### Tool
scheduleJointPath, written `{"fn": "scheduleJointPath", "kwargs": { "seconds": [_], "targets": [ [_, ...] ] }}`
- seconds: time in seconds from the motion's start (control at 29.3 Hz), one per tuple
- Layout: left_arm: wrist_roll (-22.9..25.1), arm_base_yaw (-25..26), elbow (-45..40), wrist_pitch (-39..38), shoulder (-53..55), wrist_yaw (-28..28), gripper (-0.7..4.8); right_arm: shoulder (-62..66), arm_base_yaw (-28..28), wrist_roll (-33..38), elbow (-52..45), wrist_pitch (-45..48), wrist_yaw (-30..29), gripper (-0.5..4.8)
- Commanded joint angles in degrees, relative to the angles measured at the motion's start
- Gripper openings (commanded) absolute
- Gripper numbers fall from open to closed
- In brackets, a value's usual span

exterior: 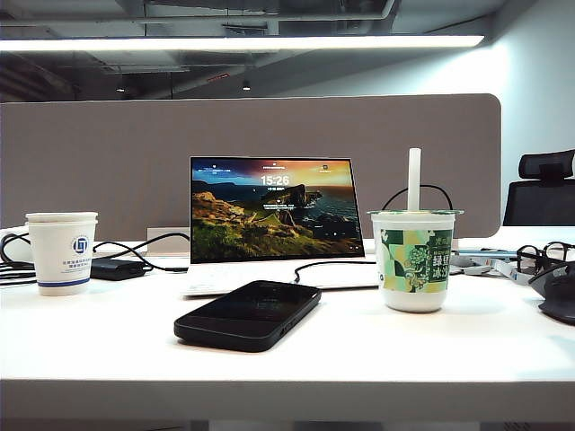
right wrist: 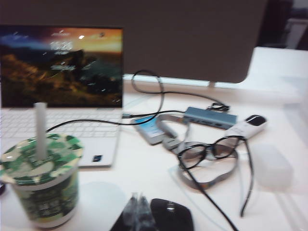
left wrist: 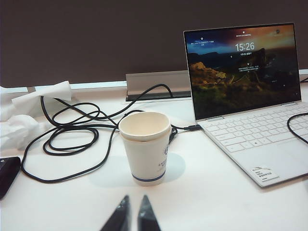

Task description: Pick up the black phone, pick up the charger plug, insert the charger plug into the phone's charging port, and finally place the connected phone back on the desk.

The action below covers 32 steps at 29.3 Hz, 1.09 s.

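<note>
The black phone (exterior: 248, 314) lies flat on the white desk (exterior: 449, 346), in front of the open laptop (exterior: 274, 211). A thin black cable (exterior: 334, 263) runs along the laptop's base to the phone's far end. The charger plug and the charging port are too small to make out there. Neither arm shows in the exterior view. My left gripper (left wrist: 134, 211) hovers well above the desk in front of a white paper cup (left wrist: 146, 147), its tips nearly together with nothing between them. My right gripper (right wrist: 137, 211) is shut and empty, between a green drink cup (right wrist: 43, 185) and a black mouse (right wrist: 171, 216).
A green drink cup with a straw (exterior: 413, 260) stands right of the phone; glasses (exterior: 544, 256) and a mouse (exterior: 559, 296) lie further right. A paper cup (exterior: 62, 253), a power brick (exterior: 117, 268) and coiled cables (left wrist: 72, 132) are at the left. A fabric divider (exterior: 108, 162) stands behind.
</note>
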Motion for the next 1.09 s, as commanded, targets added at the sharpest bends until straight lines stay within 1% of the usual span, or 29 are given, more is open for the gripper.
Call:
{"fn": "scheduleJointPath", "kwargs": {
  "seconds": [0.03, 0.2, 0.27, 0.44, 0.61, 0.89, 1.09],
  "targets": [
    [0.1, 0.1, 0.0, 0.4, 0.0, 0.2, 0.29, -4.0, -3.0, 0.2, -2.5, 1.6, 0.0, -0.01],
    [0.1, 0.1, 0.0, 0.4, 0.0, 0.2, 0.29, -8.7, -5.6, 0.2, -5.0, 1.8, 0.0, -0.01],
    [0.1, 0.1, 0.0, 0.4, 0.0, 0.2, 0.29, -8.5, -6.3, 0.3, -6.0, 3.2, 0.0, -0.01],
    [0.1, 0.1, 0.0, 0.4, 0.0, 0.2, 0.29, -8.5, -7.3, 0.5, -6.2, 2.9, 0.5, -0.01],
    [0.1, 0.1, 0.0, 0.4, 0.0, 0.2, 0.29, -8.5, -7.3, 4.0, -6.2, 1.9, 2.1, -0.01],
    [0.1, 0.1, 0.0, 0.4, 0.0, 0.2, 0.29, -8.5, -7.3, 3.8, -6.2, 0.3, 1.0, -0.01],
    [0.1, 0.1, 0.0, 0.4, 0.0, 0.2, 0.29, -8.5, -7.3, 3.7, -6.2, 0.0, 1.5, -0.01]
  ]
}}
